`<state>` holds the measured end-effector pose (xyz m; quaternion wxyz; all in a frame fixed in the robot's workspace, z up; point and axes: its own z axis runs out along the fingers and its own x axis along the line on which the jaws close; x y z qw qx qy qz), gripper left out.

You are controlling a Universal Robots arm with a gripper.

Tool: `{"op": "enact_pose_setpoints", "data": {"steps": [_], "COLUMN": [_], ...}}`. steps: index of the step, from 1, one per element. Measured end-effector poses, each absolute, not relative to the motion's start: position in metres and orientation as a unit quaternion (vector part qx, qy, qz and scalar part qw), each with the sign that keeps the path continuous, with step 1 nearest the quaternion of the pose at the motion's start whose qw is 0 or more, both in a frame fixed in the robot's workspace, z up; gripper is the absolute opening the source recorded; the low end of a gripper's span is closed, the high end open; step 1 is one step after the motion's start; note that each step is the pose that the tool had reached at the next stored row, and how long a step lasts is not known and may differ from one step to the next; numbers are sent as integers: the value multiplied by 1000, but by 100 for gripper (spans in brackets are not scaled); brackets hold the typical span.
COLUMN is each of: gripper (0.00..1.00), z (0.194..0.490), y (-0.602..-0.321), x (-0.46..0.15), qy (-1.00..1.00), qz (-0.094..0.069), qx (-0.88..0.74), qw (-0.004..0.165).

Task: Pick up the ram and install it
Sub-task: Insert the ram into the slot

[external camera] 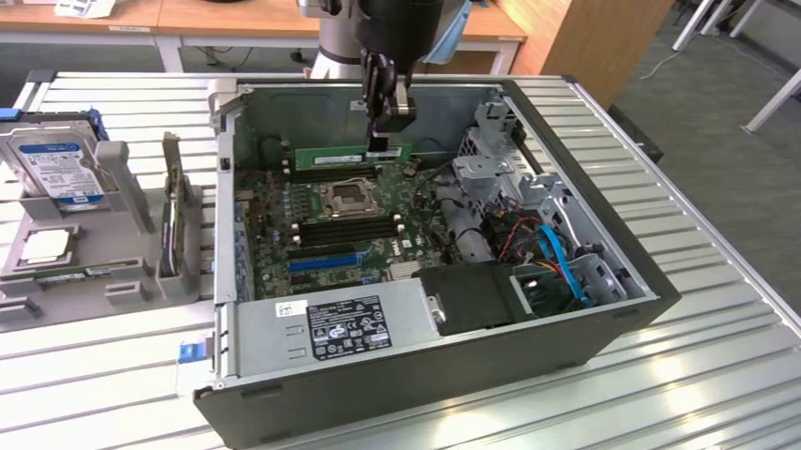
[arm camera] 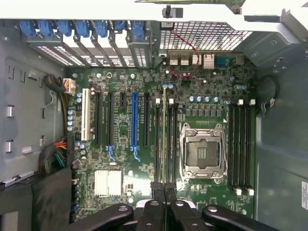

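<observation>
1. Claw (external camera: 385, 139) pinched narrow on the ram (external camera: 340, 157), gripping near one end; the stick hangs directly beneath it.
2. Ram's long axis lies parallel with the black memory slots (arm camera: 172, 139) beside the CPU socket (arm camera: 202, 151).

The thin green ram (external camera: 340, 157) stands level, on edge, above the motherboard (external camera: 269, 246).

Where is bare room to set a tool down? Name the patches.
Bare table at the exterior view's right of the case, and nearer the camera than the parts tray. Crowded: inside the case, where the claw holds the ram.
</observation>
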<state>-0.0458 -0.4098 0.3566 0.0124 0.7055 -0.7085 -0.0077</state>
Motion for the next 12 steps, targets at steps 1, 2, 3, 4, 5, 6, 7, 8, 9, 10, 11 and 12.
{"op": "enact_pose_setpoints", "data": {"steps": [1,2,3,4,5,6,7,8,9,10,11,12], "gripper": [12,12,12,12,12,12,12,12,12,12,12,12], "z": [356,355,354,354,353,352,351,350,349,349,348,347], "y": [-410,-410,-410,-410,-410,-410,-410,-410,-410,-410,-410,-410], "x": [-46,-46,-46,-46,-46,-46,-46,-46,-46,-46,-46,-46], "qy": [-709,-709,-709,-709,-709,-709,-709,-709,-709,-709,-709,-709], "qz": [-8,-8,-8,-8,-8,-8,-8,-8,-8,-8,-8,-8], "qx": [706,706,706,706,706,706,706,706,706,706,706,706], "qw": [12,12,12,12,12,12,12,12,12,12,12,12]}}
